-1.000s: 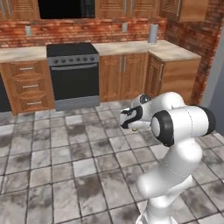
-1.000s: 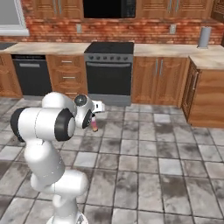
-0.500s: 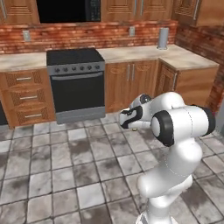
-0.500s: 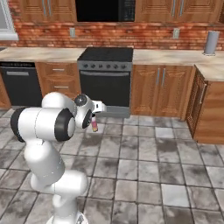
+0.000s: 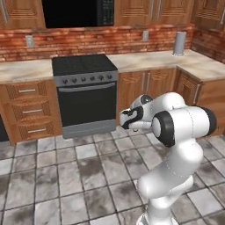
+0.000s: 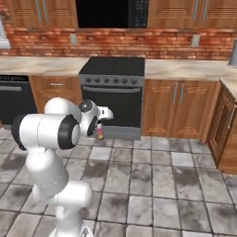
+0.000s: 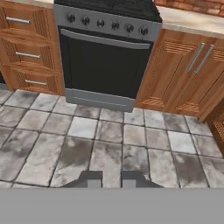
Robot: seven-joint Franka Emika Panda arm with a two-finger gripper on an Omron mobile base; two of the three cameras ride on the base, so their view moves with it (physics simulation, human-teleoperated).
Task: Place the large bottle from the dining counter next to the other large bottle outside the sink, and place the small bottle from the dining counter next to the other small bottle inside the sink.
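The small pink and orange-yellow bottle (image 6: 100,134) sits at the tip of the arm, its long axis roughly upright and pointing down at the grey tiled floor (image 7: 109,140). The jaws are almost fully closed and appear pinched on it, well above the tiles. Straight ahead stands the black steel oven (image 7: 105,65) between brown wooden cabinets (image 7: 188,70). Which way the sink lies cannot be told, so the carry likely needs more driving first.

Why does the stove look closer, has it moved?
No. The stove stays fixed between the wooden cabinets; the whole view shifted, so the base drove nearer.
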